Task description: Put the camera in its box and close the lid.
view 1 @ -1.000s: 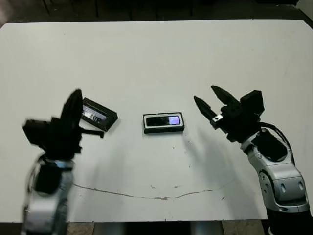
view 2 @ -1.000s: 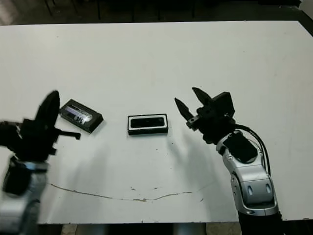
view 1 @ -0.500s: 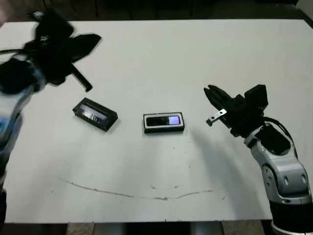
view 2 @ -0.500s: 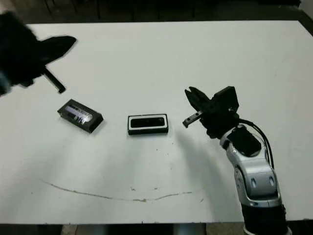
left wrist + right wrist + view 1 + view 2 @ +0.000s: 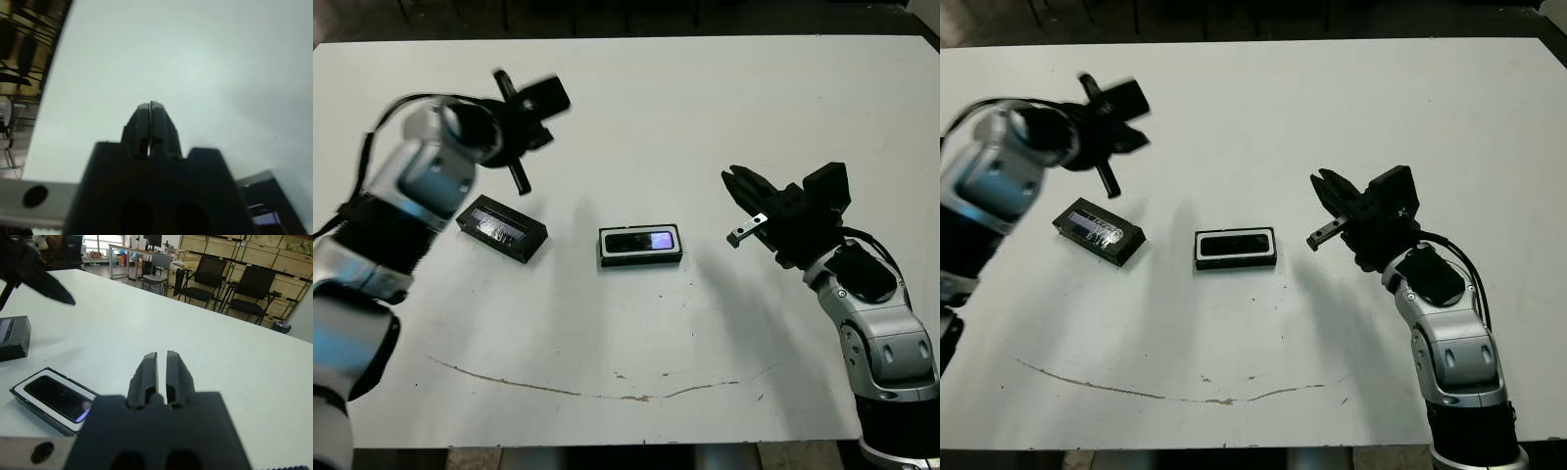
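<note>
Left eye view: the camera [image 5: 641, 241] lies flat inside the box [image 5: 640, 258] near the middle of the white surface [image 5: 705, 117], its bluish-purple screen patch at the end nearer the right arm. The box's white lining shows as a thin border around the camera. The lid [image 5: 502, 228] lies on the surface well to the left of the box, apart from it, turned at a slant, its glossy panel facing up.

The right gripper [image 5: 740, 193] hangs above the surface to the right of the box, not touching it, pointing past the box; in the right wrist view its 2 fingers [image 5: 146, 374] stand nearly together with only a thin slit between them, holding nothing.

The left gripper [image 5: 514, 171] is raised over the surface beyond the lid, blurred, clear of lid and box. In the left wrist view its fingers [image 5: 141, 122] are pressed together and hold nothing; bare white surface lies ahead of them.
</note>
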Robot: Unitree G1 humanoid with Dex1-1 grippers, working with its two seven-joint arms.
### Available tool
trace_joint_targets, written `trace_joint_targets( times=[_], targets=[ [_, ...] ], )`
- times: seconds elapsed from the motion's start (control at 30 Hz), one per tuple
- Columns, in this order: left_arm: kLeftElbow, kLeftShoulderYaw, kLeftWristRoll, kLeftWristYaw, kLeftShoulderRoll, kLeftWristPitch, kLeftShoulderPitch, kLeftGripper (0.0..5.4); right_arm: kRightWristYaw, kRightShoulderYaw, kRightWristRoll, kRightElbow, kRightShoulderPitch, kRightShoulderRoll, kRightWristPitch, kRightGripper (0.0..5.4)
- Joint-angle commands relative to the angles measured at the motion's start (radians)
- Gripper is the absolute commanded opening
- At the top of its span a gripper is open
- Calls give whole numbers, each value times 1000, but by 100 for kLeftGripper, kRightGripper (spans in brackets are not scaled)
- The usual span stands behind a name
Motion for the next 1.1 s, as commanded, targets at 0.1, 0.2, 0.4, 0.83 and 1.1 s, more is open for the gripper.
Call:
trace_joint_targets(
  times=[0.1,0.2,0.4,0.83,1.1],
  targets=[
    [53,-82,87,-130,19,-108,-35,0,4,6,5,10,22,-12,11,2],
    [55,-91,110,-196,27,-143,-36,0,2,11,-5,11,23,-16,5,2],
    [53,-89,122,-323,39,-149,-23,0,-1,10,3,6,25,-13,20,2],
    [38,-96,171,-412,64,-245,41,0,8,17,5,11,28,-14,7,2],
    [9,-89,207,-375,62,-245,106,0,16,13,23,12,38,-10,5,2]
  ],
)
